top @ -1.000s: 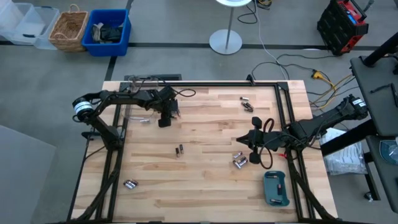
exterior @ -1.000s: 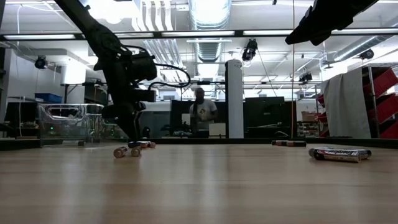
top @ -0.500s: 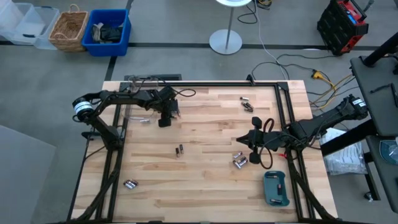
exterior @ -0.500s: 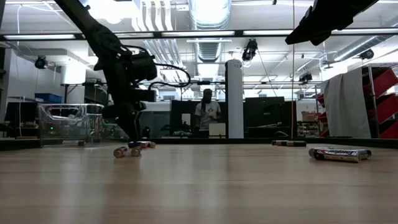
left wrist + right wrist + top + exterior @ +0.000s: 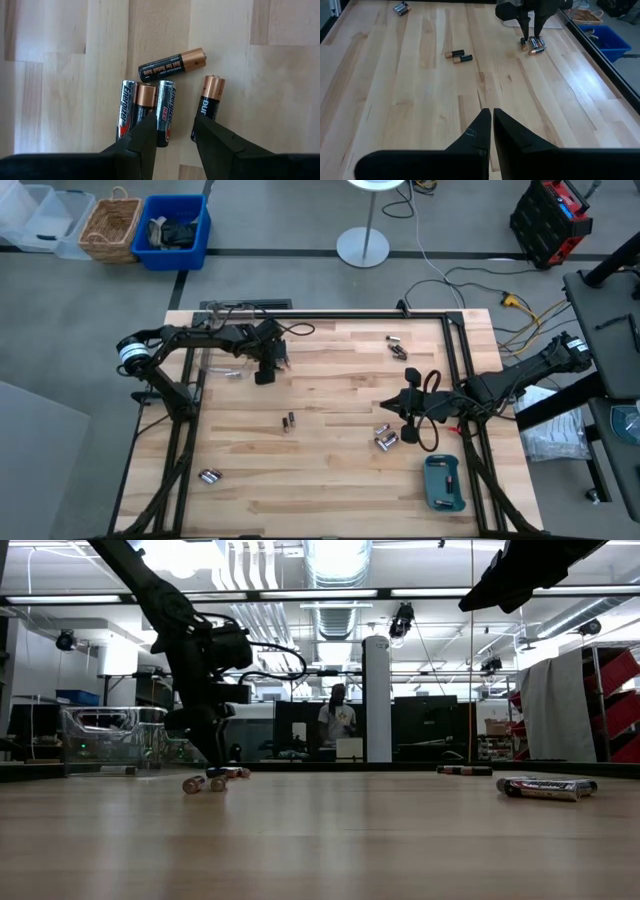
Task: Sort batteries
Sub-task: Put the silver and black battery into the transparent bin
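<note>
From above, the pale wooden table point(image 5: 320, 470) is seen with small silver and copper batteries point(image 5: 384, 437) lying in little groups far apart. The left gripper point(image 5: 265, 372) is held low near the far left part of the table. The right gripper point(image 5: 405, 420) hangs just beside a small heap of cells, and a teal plastic tray point(image 5: 444, 483) lies near it at the front right

From table height, one dark gripper point(image 5: 215, 758) is seen right over a few cells point(image 5: 205, 782) on the wood

In the left wrist view, the two dark fingers point(image 5: 145, 137) are spread apart, and five cells point(image 5: 165, 107) lie just ahead; the black and silver one point(image 5: 165, 112) sits between the tips. It touches its neighbours, so it is probably best if only this one is pinched, slowly

In the right wrist view, the fingers point(image 5: 481, 131) are pressed together with nothing held, high over bare wood
</note>
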### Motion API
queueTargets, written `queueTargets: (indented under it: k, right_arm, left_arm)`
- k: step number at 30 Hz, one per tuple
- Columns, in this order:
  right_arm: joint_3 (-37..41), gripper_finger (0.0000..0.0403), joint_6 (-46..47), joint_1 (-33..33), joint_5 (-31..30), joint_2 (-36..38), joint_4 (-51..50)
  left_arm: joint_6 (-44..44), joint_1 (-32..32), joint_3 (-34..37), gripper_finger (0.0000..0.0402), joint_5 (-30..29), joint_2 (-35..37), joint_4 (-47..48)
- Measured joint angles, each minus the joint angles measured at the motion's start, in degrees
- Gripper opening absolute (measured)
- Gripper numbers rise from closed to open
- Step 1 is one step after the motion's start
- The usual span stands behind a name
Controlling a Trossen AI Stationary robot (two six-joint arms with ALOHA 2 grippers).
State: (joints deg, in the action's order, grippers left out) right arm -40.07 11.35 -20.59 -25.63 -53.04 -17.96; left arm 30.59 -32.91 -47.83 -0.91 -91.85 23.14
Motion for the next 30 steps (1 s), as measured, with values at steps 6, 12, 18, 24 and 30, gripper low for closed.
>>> queueTargets:
  k: [6,12,18,24,30]
  right_arm:
    - [0.0,0.0013,-0.3,0.0,0.0,0.0,0.0]
    - [0.0,0.0013,-0.5,0.0,0.0,0.0,0.0]
    - [0.0,0.0013,-0.6,0.0,0.0,0.0,0.0]
    - [0.0,0.0013,-0.6,0.0,0.0,0.0,0.0]
    - [0.0,0.0013,-0.6,0.0,0.0,0.0,0.0]
  left_arm:
    - [0.0,0.0,0.0,0.0113,0.1,0.0,0.0]
    - [0.0,0.0,0.0,0.0091,0.1,0.0,0.1]
    - [-0.2,0.0,0.0,0.0042,0.1,0.0,-0.1]
    - [-1.2,0.0,0.0,0.0034,0.1,0.0,0.0]
    - [-1.3,0.0,0.0,0.0051,0.1,0.0,-0.1]
